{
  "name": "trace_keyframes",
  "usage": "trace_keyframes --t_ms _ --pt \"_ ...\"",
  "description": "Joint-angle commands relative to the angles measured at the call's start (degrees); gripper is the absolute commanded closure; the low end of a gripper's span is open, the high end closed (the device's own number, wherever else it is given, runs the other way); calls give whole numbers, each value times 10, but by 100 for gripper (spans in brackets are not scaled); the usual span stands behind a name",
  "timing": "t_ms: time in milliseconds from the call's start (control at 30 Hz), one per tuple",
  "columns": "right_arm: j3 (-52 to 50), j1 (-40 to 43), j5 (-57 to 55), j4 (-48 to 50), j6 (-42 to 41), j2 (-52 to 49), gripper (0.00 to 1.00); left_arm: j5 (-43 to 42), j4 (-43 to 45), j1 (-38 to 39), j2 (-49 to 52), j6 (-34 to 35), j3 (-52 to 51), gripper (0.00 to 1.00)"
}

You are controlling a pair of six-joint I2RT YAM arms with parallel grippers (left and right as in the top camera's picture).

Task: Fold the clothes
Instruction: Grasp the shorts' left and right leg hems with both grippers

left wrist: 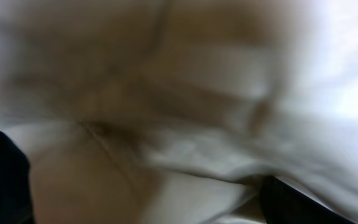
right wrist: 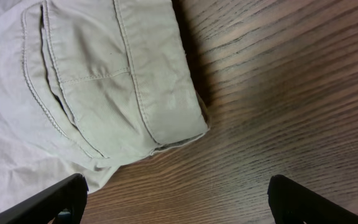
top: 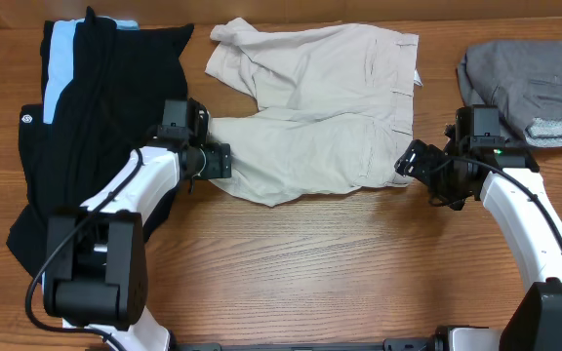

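Overhead: beige shorts lie flat mid-desk. The black garment at left bears a small round white logo, unreadable. Left hand at shorts' edge, grip untellable.
Left wrist: shorts, blurred.
Right wrist: right hand spread beside waistband.

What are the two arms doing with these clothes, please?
Two arms are working on folding clothes. Beige shorts lie spread on the table, not yet folded. The left gripper sits at a leg hem; whether it grips is unclear. The right gripper hangs open beside the waistband corner, holding nothing. A black garment lies to the left, a grey garment to the right.
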State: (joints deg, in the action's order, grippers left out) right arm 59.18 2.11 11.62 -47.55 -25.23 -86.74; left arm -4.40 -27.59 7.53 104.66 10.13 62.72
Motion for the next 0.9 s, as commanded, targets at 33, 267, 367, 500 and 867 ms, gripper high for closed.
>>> trace_keyframes --t_ms 33,267,367,500,867 --pt "-1 -2 1 4 1 -1 4 -1 -9 4 18 -13 9 16" --pt "-1 -2 1 8 1 -1 6 -1 -73 3 12 -11 46 96" --pt "-1 -2 1 8 1 -1 6 -1 -143 3 12 -11 98 96" --pt "-1 -2 1 8 -1 -1 7 -1 -256 3 12 -12 187 96" --pt "-1 -33 1 61 1 -78 9 4 -521 3 12 -44 386 96"
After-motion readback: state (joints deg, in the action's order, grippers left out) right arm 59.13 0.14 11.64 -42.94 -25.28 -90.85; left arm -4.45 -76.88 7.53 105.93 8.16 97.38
